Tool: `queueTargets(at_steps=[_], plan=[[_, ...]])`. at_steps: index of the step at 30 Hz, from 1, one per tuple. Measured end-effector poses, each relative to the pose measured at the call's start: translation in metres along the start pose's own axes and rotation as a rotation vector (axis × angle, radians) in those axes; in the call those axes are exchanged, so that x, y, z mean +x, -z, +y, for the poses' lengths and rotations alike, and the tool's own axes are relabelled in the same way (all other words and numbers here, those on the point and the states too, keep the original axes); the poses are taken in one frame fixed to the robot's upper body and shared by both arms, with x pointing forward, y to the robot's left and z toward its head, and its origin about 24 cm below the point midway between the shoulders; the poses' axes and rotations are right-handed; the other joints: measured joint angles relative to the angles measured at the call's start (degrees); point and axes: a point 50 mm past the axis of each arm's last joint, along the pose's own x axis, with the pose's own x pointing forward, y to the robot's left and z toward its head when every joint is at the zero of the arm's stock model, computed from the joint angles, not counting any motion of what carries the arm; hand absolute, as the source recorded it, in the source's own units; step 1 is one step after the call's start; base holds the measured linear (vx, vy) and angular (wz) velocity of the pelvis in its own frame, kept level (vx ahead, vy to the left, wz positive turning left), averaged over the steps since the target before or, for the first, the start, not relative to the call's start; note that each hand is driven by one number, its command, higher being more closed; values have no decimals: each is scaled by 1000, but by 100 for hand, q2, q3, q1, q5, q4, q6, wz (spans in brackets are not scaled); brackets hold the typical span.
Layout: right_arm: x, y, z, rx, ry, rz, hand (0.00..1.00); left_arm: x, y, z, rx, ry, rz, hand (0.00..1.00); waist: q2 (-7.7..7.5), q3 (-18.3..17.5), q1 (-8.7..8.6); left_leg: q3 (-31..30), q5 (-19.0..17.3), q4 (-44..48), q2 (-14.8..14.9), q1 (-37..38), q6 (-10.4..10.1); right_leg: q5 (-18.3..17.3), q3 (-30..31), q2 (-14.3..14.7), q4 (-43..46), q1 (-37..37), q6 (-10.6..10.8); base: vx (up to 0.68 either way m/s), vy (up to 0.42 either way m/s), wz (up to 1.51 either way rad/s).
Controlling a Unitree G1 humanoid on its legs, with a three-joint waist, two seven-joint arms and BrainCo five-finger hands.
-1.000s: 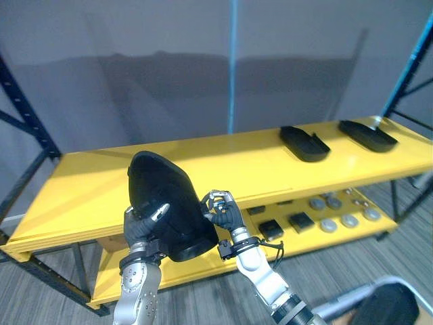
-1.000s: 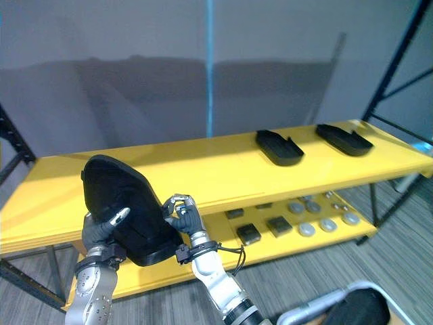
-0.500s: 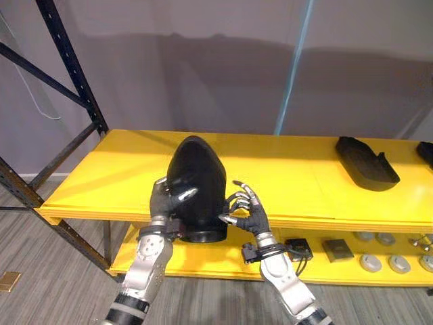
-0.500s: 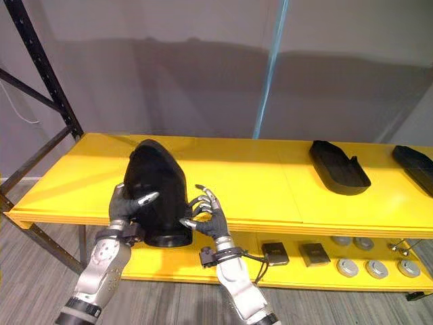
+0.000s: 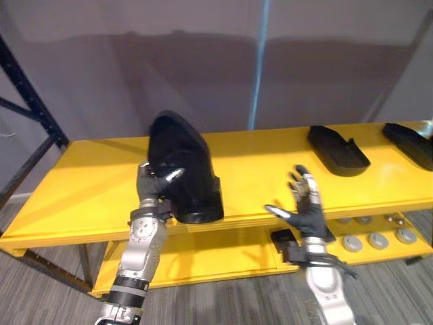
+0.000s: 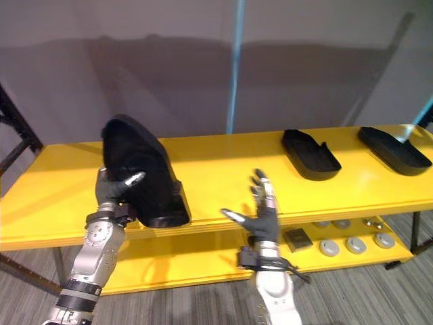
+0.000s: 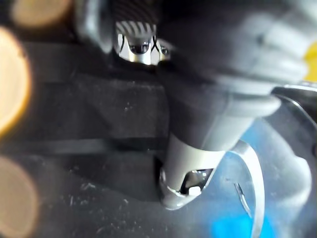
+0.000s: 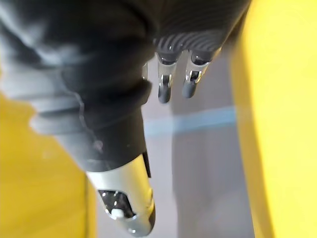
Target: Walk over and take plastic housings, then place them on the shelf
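Shelf [image 5: 270, 159]: left robot hand [image 5: 153, 184] grips housing [image 5: 188, 159].

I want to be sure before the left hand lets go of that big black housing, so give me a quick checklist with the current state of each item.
1. Large black housing over the top shelf: ok.
2. Its base fully seated on the shelf: cannot tell; it sits close to the front edge.
3. Left hand gripping the housing: ok, thumb curled on it.
4. Right hand clear of the housing: ok, open and off to the side.
5. Gap to the nearest flat housing on the right: ok, well apart.
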Motion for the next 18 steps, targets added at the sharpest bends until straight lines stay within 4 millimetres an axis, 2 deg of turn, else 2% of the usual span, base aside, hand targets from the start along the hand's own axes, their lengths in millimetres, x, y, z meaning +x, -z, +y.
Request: queueTargets(at_steps=[2,4,5,8,11,15,16,18], plan=[[-17,11,-12,-27,36,78,0,13,-6,-1,-48,-21,0,100,22,4,-63,133,0,-20,30,-57,0,46,138,42,-8,-121,-21,27,-1,-38],[-35,21,-18,-44,37,156,0,31,-21,-4,-59,-18,-23,100,36,12,-199,225,1,-32,57,-133,0,81,225,79,-19,-229,-31,27,-15,-28],[-45,26,-22,-61,36,204,0,45,-33,-7,-58,-14,-45,100,45,20,-329,248,8,-34,66,-206,-6,115,253,85,-48,-308,-37,32,-20,-26],[-64,35,-23,-94,-3,291,0,78,-60,-10,-11,-9,-63,100,87,133,-469,457,18,-22,74,-346,-2,318,492,103,-254,-446,-38,21,-9,-34],[-79,48,-17,-108,-73,382,0,99,-76,-14,8,-20,-35,100,128,398,-646,487,24,24,72,-436,-4,372,540,97,-295,-520,-40,-1,0,-10],[-89,57,0,-70,-168,440,0,113,-96,-9,12,-43,-29,100,166,717,-701,582,59,32,85,-617,-18,428,615,120,-276,-735,-55,-16,1,-9],[-90,58,5,-59,-195,443,0,117,-107,-2,41,-61,-37,100,169,875,-692,638,63,31,89,-621,-17,453,684,133,-276,-771,-53,-14,18,-22],[-92,58,10,-60,-221,449,0,121,-117,11,97,-91,-31,100,201,1002,-718,703,65,32,91,-662,-18,460,724,137,-274,-833,-49,-6,26,-17]])
